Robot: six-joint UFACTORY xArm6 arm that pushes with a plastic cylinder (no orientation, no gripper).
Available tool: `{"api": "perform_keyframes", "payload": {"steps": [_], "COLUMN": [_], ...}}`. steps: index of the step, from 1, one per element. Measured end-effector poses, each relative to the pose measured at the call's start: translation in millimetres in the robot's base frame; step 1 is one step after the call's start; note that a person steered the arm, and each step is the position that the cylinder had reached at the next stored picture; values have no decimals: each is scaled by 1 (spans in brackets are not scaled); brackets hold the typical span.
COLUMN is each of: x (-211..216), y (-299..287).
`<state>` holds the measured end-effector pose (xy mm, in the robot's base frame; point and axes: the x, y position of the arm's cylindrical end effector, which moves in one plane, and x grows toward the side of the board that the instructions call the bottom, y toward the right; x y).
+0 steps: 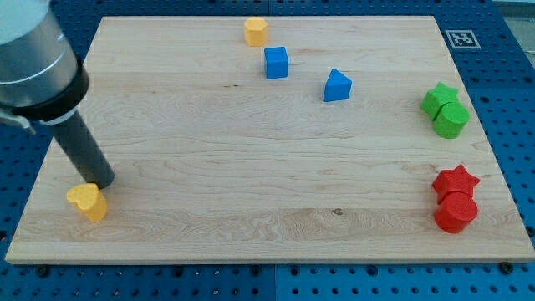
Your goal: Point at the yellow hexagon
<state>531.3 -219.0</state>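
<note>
The yellow hexagon [256, 31] stands near the view's top edge of the wooden board [251, 167], a little left of centre. My tip [100, 182] rests at the view's lower left, far from the hexagon. It is just above and right of a yellow heart-shaped block [88, 201], touching or nearly touching it. The thick dark rod runs up to the view's top left corner.
A blue cube [276, 62] sits just below and right of the hexagon. A blue triangular block [337, 85] lies further right. A green star [438, 98] and green cylinder [451, 120] are at the right edge, a red star [456, 180] and red cylinder [456, 212] below them.
</note>
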Motion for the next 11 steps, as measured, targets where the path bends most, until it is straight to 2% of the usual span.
{"api": "perform_keyframes", "payload": {"steps": [2, 3, 5, 8, 11], "x": [4, -27, -168, -339, -336], "y": [-1, -1, 29, 176, 202]}}
